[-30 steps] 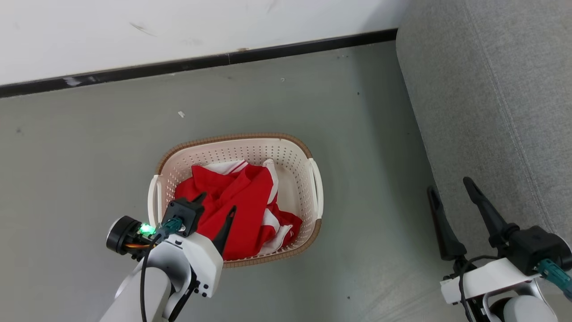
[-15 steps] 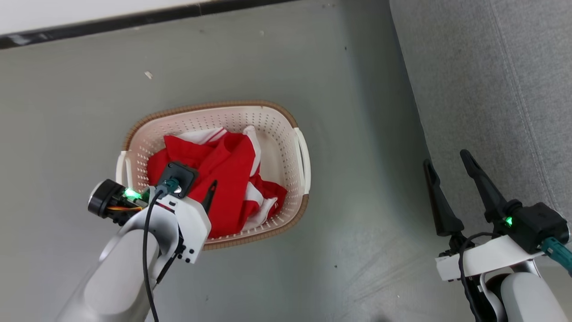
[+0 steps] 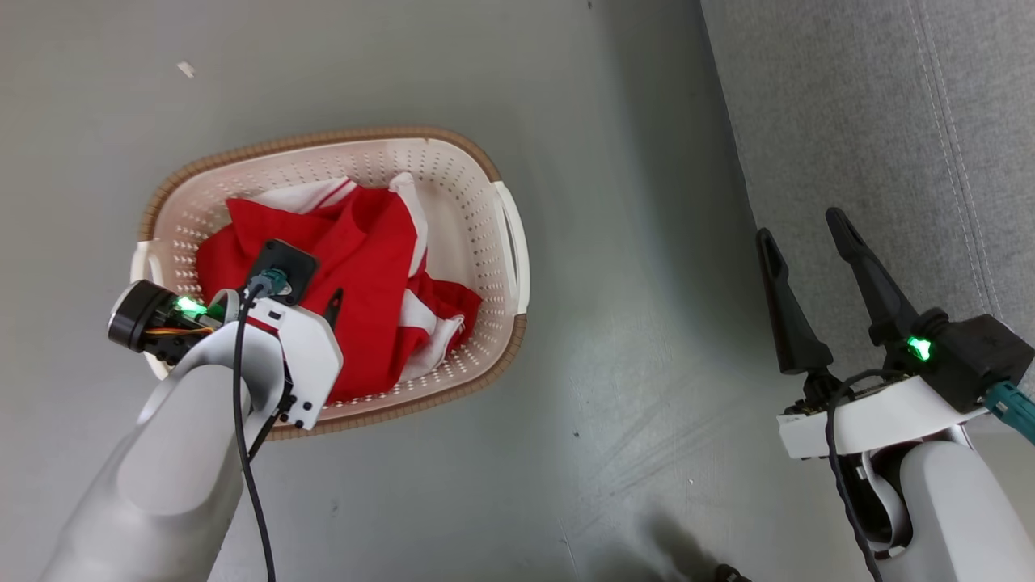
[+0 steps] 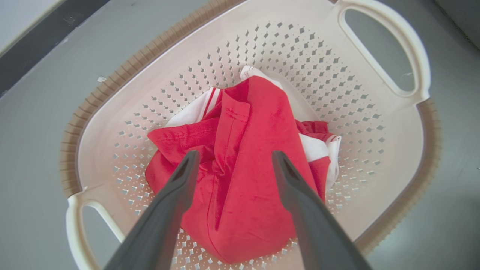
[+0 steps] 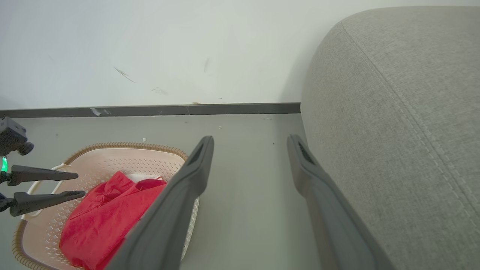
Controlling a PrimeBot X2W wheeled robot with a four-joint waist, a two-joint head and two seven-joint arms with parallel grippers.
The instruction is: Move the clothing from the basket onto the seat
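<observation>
**Above the basket (image 3: 323, 139), the left gripper (image 4: 235, 153) spread over the clothing (image 3: 364, 267)**

The clothing, a rumpled red heap with white panels, lies inside the basket and covers most of its bottom. The basket stands on the grey floor (image 3: 631, 323). The left gripper hangs above the basket with its fingers apart, gripping nothing, and its tips are over the red heap. Whether they touch the fabric cannot be told. The right gripper (image 3: 799, 225) is well to the right of the basket, fingers apart and empty. The sofa (image 3: 849, 121) stands right of the basket, apart from it.
</observation>
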